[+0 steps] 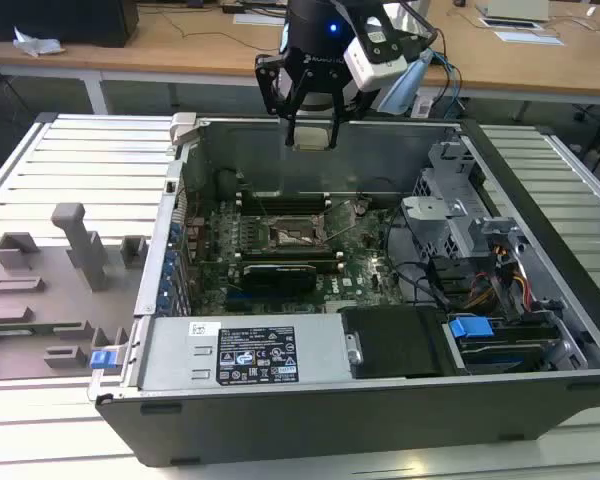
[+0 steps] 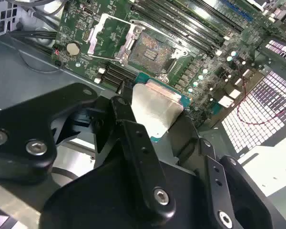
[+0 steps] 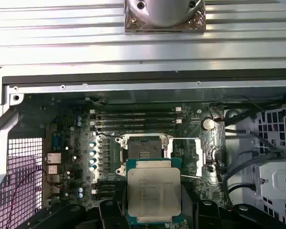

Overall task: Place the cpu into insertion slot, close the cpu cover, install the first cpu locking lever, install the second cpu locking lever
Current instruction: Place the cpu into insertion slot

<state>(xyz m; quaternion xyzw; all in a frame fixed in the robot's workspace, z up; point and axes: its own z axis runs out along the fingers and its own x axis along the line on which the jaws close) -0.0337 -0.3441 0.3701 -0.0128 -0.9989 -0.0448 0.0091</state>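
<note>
One arm here. Its gripper (image 1: 310, 128) is clamped on the cpu (image 1: 313, 137), black fingers (image 2: 126, 119) pinching it by two opposite edges. The silver metal top faces the cams in both wrist views, w/ a thin green edge showing round it.

The chip's up in the air, not on the board. In the exterior view it hangs over the open pc case (image 1: 380, 420), about level w/ the rim of the far wall and roughly mid-way along that wall.

The insertion slot (image 3: 144, 151) sits around the middle of the motherboard (image 1: 212, 230) w/ its contact field exposed. In the first wrist view the held cpu overlaps the slot's near edge, but it's clearly above it, not touching.

The cpu cover (image 2: 112, 36) is flipped open, off the slot and just beside it along one side. Green board shows thru its square window.

Long black memory slots (image 3: 136, 120) run along the side of the slot nearest the far wall. The psu (image 1: 245, 355), a silver box w/ labels, lies along the case's near edge. The case sits on a slatted metal table (image 1: 70, 160). A grey fixture (image 1: 40, 290) w/ blocks is at the table's edge on the exterior view's left.
</note>
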